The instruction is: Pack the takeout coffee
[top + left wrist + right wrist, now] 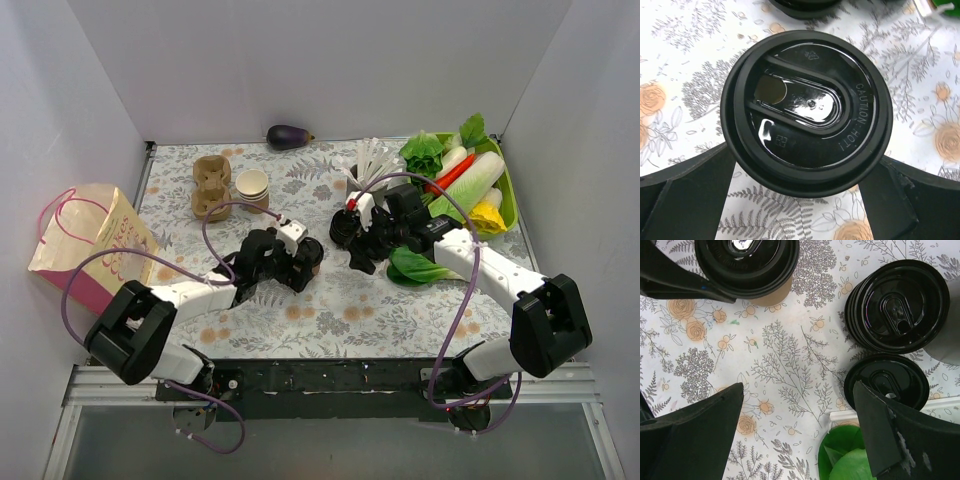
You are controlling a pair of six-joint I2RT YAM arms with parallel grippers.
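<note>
Floral cloth (685, 60). Cup (774, 294) stands between wide-spread fingers (685, 205) of left gripper (804, 157), unclamped. Likely light, crushable, lid (807, 112) slick: grip wall below it. Right gripper (797, 390), near cup, gapes empty.

Mid-table: kraft-brown paper cup with round black plastic lid (810, 110), standing between the parted fingers of the left gripper (300, 270). Stack of black plastic lids (897, 305) to its right. Tan moulded-pulp cup carrier (210, 187) behind-left, stack of beige paper cups (252, 187) just right of it. Pink-handled paper bag (85, 245) far left. Green plastic tray of vegetables (508, 188) in far right corner.
</note>
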